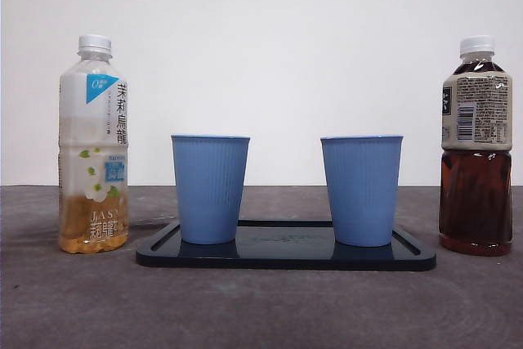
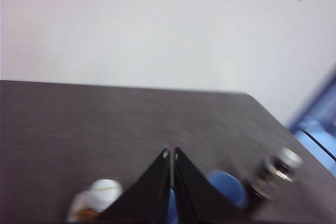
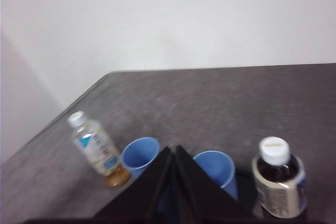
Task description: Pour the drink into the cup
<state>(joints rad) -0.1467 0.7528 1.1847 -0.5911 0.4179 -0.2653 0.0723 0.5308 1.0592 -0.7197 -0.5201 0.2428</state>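
Both hands, left hand (image 2: 170, 153) and right hand (image 3: 174, 149), closed, empty, above the tray (image 1: 286, 257). Dark tea bottle (image 1: 476, 149) stands beside it: full, heavy, smooth; grip mid-body, below label.

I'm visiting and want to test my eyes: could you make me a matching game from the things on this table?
Things:
1. jasmine tea bottle
2. dark tea bottle
3. blue cups
4. tray

Descriptions:
A. black, flat, under the cups
B. nearly empty, white cap
C. standing upright on the tray
D. mostly full of brown drink

Pairs: 1-B, 2-D, 3-C, 4-A
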